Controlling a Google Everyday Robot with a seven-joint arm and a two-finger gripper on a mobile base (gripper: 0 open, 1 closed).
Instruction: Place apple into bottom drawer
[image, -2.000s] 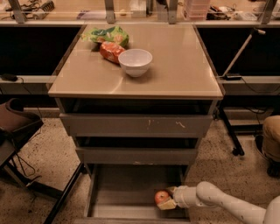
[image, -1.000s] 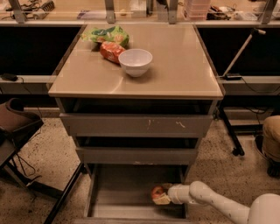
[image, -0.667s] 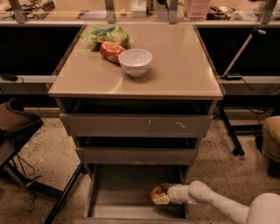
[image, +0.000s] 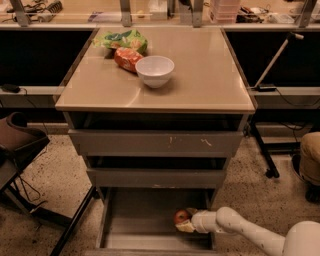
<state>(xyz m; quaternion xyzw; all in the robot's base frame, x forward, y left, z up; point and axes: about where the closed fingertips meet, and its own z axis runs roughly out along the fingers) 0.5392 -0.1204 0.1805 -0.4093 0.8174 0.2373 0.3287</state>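
The small red apple (image: 180, 216) is between the fingers of my gripper (image: 184, 220), low over the right side of the bottom drawer (image: 140, 215). That drawer is pulled out, and its flat grey floor shows. My white arm reaches in from the lower right. The gripper is opening around the apple. I cannot tell whether the apple touches the drawer floor.
The two upper grey drawers (image: 155, 142) are nearly shut. On the tan cabinet top (image: 200, 75) stand a white bowl (image: 155, 70), an orange-red snack bag (image: 126, 57) and a green bag (image: 122, 39). A chair (image: 20, 145) stands at the left and a stand's legs (image: 265, 150) at the right.
My gripper has carried the apple a little to the left, further over the bottom drawer. In the last second it has hardly moved.
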